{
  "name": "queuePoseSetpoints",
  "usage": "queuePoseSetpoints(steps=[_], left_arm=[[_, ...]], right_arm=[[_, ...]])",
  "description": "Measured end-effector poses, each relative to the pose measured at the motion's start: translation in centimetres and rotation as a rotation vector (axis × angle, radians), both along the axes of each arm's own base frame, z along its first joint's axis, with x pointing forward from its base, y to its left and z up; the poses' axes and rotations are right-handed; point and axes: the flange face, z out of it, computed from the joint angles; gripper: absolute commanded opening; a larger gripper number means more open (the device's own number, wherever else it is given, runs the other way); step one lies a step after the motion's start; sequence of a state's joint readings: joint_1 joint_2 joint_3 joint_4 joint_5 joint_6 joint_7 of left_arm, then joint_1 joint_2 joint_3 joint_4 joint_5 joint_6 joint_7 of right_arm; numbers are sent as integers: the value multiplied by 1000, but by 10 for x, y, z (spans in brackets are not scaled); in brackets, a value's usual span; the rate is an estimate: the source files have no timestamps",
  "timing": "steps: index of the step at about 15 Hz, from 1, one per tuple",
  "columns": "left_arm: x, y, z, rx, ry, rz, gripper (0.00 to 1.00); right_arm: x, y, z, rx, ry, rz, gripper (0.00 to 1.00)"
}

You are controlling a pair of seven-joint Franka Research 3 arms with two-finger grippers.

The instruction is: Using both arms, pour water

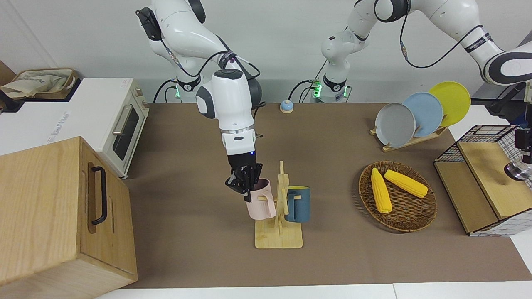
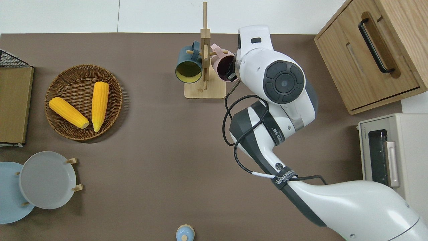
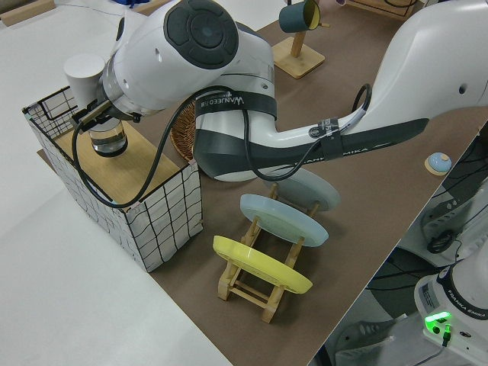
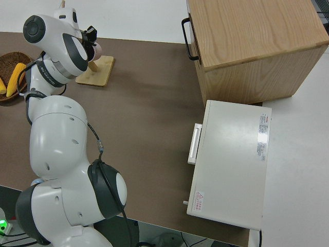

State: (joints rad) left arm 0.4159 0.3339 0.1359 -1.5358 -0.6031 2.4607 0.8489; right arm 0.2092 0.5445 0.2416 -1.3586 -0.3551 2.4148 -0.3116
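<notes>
My right gripper (image 1: 245, 187) is shut on the rim of a pink mug (image 1: 262, 205), one finger inside it. The mug hangs tilted on a wooden mug rack (image 1: 278, 238), its handle on a peg. A dark blue mug (image 1: 299, 203) hangs on the rack's opposite side. From overhead, the right gripper (image 2: 231, 72) is mostly hidden under the wrist beside the pink mug (image 2: 222, 63). My left gripper (image 1: 524, 145) is shut on a white container with a clear lower end just over the wooden lid (image 1: 486, 174) of a wire-mesh box. The left side view shows this gripper (image 3: 95, 114) and container (image 3: 108, 141).
A wicker basket (image 1: 415, 220) with two corn cobs lies between the rack and the box. A plate rack (image 1: 415, 114) with three plates stands nearer the robots. A toaster oven (image 1: 120, 124) and a wooden cabinet (image 1: 54, 216) stand at the right arm's end.
</notes>
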Motion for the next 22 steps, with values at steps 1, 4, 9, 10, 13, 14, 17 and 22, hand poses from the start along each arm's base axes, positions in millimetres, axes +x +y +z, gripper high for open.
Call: queuePoseSetpoints(steps=[1,4,9,10,13,14,17,22], left_arm=[[0,-6,8,-5,8,-1,0],[-3,-16,25,-4,28,7,0],[-8,-27,48,-14,69,4,0],[-9,-29,53,-18,81,6,0],[-12,-35,67,-15,103,23,0],[-12,-42,75,-13,98,24,0],[-9,-61,89,-7,101,36,0],[-7,-85,100,-32,120,51,0]], right_arm=[[1,-2,0,0,0,-3,46],[1,-4,-1,-4,8,-7,46],[-1,-1,-1,-3,17,-3,46],[-1,-2,-1,-3,18,-3,46],[-1,-5,-1,-10,29,-9,46],[-1,-7,2,-11,30,-9,48],[-1,-16,6,-11,41,-7,46],[1,-33,9,-26,44,3,52]])
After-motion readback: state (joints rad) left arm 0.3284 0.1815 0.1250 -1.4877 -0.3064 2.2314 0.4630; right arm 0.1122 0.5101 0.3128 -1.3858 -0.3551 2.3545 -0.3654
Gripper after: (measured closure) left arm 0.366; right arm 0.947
